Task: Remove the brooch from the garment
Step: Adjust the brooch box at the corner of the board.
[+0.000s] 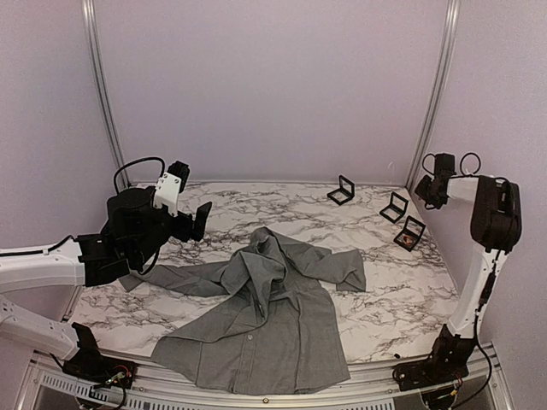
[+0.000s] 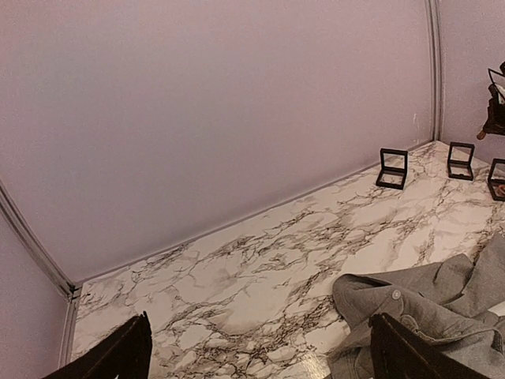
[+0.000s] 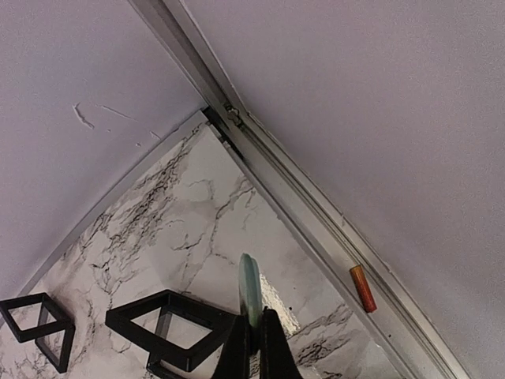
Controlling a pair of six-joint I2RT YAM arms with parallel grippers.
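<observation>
The grey button-up shirt [image 1: 265,329] lies rumpled on the marble-patterned table [image 1: 393,295], in the middle and toward the near edge. Its hem is nearest, one sleeve trails left and the other is folded out to the right. The left gripper [image 2: 259,339] hangs above the left part of the table, just beside the shirt's left sleeve. Its jaws are spread wide and hold nothing; between them its wrist view shows bare marble and a buttoned edge of the shirt. The right gripper [image 3: 254,328] is raised at the far right corner, well apart from the shirt, with its jaws pressed together on a thin pale green piece [image 3: 249,284] that stands up from the fingertips (seen edge-on, so whether this is the brooch cannot be told). No brooch can be made out on the shirt from above. Three small black open cases sit along the far right of the table: the leftmost case [image 1: 342,190], the middle case [image 1: 394,207] and the nearest case [image 1: 411,232], which holds something reddish-brown. A small orange cylinder [image 3: 363,288] lies on the frame rail at the corner.
</observation>
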